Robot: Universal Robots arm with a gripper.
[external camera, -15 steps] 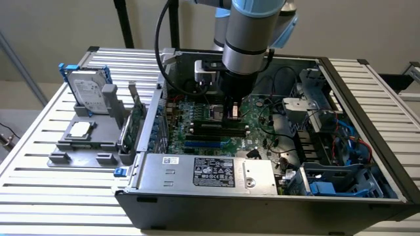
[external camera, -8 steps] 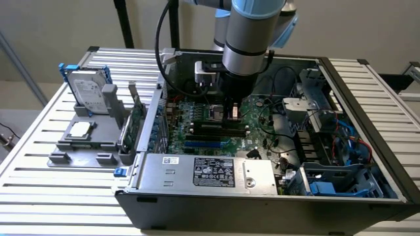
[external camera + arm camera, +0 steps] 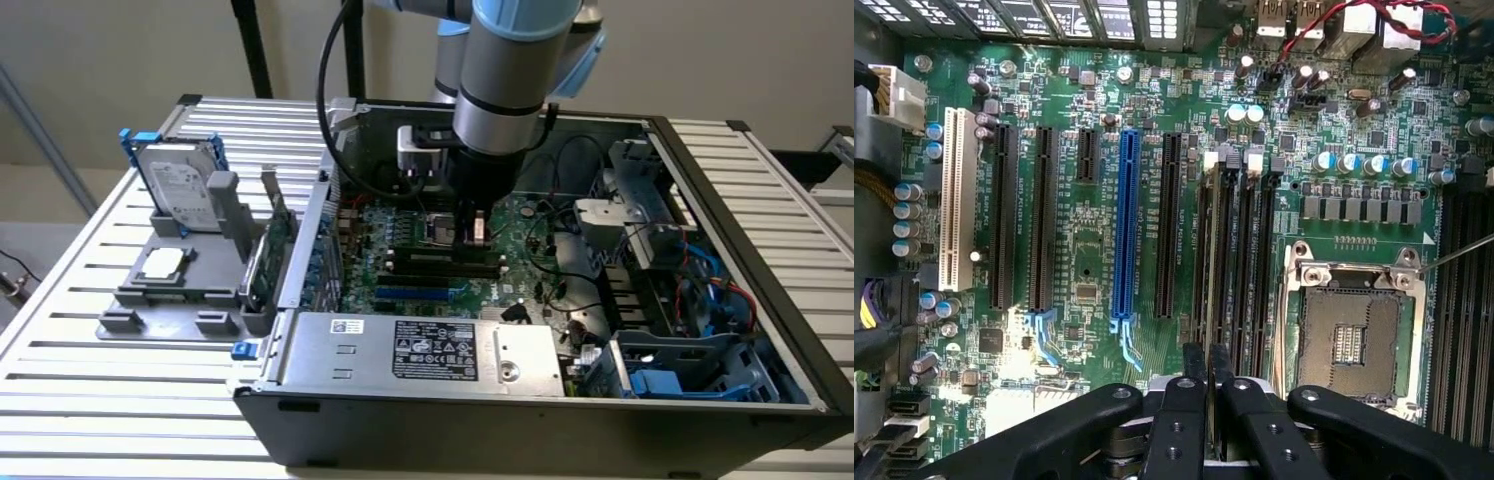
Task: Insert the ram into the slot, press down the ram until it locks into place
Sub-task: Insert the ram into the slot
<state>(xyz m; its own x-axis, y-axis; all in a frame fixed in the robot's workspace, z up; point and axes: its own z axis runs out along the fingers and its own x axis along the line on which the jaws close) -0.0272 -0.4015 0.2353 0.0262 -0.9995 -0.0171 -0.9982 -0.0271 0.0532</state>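
Gripper jaws clenched on the ram, the stick edge-on and upright so it lines up along the slot, at the centre of the exterior view. Seated yet? Can't tell. Blue slot runs parallel nearby. Power-supply label, lower centre: print unreadable.

Soft, even room light fills the exterior view. The pale wall across the top of the frame and the slatted table at the left are bright, without hard shadows. Inside the computer case it is dimmer, and the arm shades the board at centre frame. In the wrist view the motherboard is strongly lit, with a warm, washed-out patch near the gripper, whose black links stay dark.
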